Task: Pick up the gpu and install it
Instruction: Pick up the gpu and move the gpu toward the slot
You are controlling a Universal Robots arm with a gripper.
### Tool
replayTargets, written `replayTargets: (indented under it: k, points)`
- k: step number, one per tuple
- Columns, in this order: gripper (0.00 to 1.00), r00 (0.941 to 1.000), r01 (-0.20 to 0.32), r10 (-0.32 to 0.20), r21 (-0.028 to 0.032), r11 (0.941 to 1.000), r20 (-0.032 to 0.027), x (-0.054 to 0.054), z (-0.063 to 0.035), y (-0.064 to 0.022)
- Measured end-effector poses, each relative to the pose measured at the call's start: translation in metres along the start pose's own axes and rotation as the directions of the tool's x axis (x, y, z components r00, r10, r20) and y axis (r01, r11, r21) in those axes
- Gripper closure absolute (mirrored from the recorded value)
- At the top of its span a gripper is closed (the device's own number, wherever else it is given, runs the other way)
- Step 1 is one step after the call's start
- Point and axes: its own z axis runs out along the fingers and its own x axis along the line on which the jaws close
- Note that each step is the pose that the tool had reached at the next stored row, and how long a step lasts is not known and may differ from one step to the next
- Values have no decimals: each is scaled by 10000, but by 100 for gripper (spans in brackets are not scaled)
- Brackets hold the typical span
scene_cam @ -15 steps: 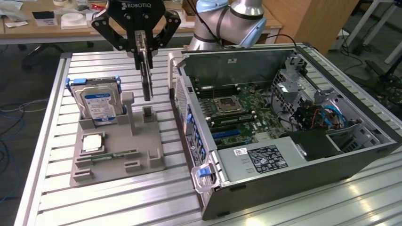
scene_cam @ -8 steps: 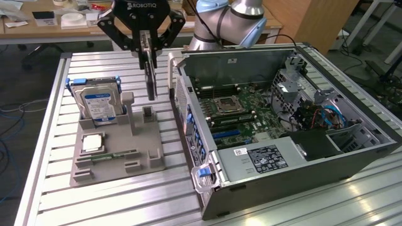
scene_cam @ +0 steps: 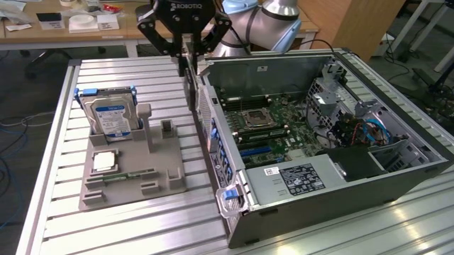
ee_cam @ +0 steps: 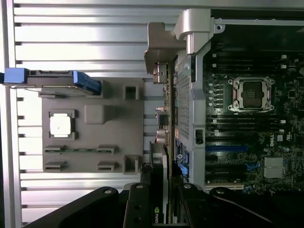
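While the arm point(scene_cam: 273, 21) reaches in from the far side of the table point(scene_cam: 127, 228), its gripper point(scene_cam: 190, 53) points straight down, with the black finger linkages angled inward towards each other. The jaws are closed on the top edge of the gpu point(scene_cam: 190, 87), which hangs on edge, upright, clear of the table. The card sits between the grey fixture point(scene_cam: 135, 178) and the open computer case point(scene_cam: 319, 180), close against the case wall nearest the fixture and on the fixture's side of it.

In the wrist view the gripper point(ee_cam: 159, 202) looks down along the gpu point(ee_cam: 161, 161). The card's silver end bracket is at its far end, beside the perforated case wall.

"ROBOTIQ" reads in white across the gripper body in the exterior view. A small green mark shows on the card's edge near the fingers point(ee_cam: 137, 204) in the wrist view, with "NVIDIA" lettered beside it. The hard drive point(scene_cam: 110, 114) stands upright in the fixture with a blue and white label, its text too small to read. Inside the case, the power supply point(scene_cam: 298, 178) carries a black label with white print and a small white sticker beside it, neither legible. The motherboard point(scene_cam: 277, 125) lies flat with its processor socket point(scene_cam: 257, 118) exposed.
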Motion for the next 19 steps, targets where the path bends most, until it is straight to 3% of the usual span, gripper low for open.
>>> replayTargets:
  k: [19]
  points:
    - [74, 10000, -1, 1, -1, 10000, 1, -862, 24, 30]
